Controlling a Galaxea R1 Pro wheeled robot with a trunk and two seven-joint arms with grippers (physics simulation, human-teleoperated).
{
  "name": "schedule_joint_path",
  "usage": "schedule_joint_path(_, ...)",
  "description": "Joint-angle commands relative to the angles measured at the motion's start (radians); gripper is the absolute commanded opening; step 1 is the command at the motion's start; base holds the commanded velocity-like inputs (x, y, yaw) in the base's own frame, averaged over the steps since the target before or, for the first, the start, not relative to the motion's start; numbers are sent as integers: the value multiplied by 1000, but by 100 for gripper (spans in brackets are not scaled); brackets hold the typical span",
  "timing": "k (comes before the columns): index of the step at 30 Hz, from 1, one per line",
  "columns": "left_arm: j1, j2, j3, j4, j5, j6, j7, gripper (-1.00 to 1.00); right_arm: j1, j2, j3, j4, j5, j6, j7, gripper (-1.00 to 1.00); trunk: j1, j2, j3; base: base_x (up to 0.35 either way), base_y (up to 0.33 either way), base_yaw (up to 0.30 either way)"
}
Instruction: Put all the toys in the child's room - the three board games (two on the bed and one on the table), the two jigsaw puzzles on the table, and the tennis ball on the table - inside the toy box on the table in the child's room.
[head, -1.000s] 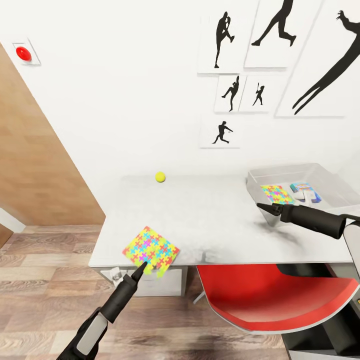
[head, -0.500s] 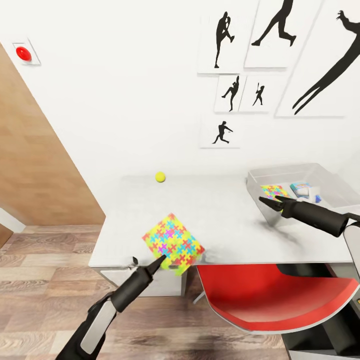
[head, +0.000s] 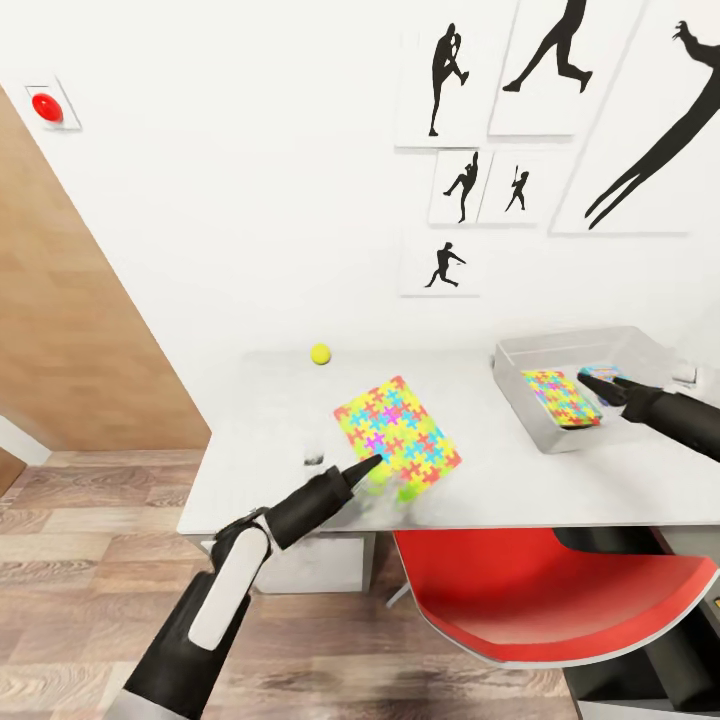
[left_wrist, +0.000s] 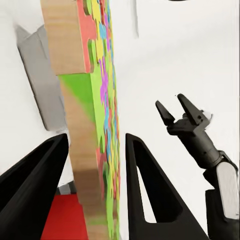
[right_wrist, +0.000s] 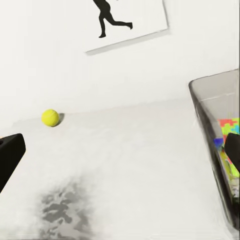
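My left gripper (head: 372, 464) is shut on the near edge of a jigsaw puzzle (head: 398, 438), a bright flat box held tilted above the table (head: 250, 440). In the left wrist view the puzzle (left_wrist: 95, 125) stands edge-on between the gripper's (left_wrist: 96, 137) two fingers. The toy box (head: 520, 352) sits at the table's right end with a second jigsaw puzzle (head: 562, 396) and a light blue board game (head: 600, 371) inside. My right gripper (head: 590, 384) hovers open over the toy box. The tennis ball (head: 320, 353) (right_wrist: 50, 117) rests by the wall. The bed is out of view.
A red chair (head: 540, 590) is tucked under the table's front edge on the right. A wooden door (head: 70, 330) stands at the left, and grey drawers (head: 310, 565) sit below the table. Black silhouette pictures (head: 440, 265) hang on the wall.
The left gripper has lifted the jigsaw puzzle off the table's front edge and carried it up and to the right. The right gripper has moved right, over the toy box.
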Motion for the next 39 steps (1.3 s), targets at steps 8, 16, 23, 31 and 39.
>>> schedule_joint_path(8,-100,-30,-34,-90,22,57,57,-100,15,-27,-98,0,-1,17,3,100,1,-2,-2,0,0,-57)
schedule_joint_path(16,-172,-39,-157,-221,234,75,308,-100,15,-32,-118,0,-1,22,2,100,1,-2,-2,0,0,-270)
schedule_joint_path(23,-164,-32,-133,-236,261,76,302,-100,15,-31,-118,0,-1,22,1,100,1,-2,-2,0,0,-293)
schedule_joint_path(31,-160,-27,-94,-253,264,111,273,-100,15,-32,-118,0,-1,23,2,100,1,-2,-2,36,-1,-294)
schedule_joint_path(39,-160,-16,-54,-252,262,114,276,-100,14,-32,-120,0,-1,68,2,100,1,-2,-2,290,-82,-295)
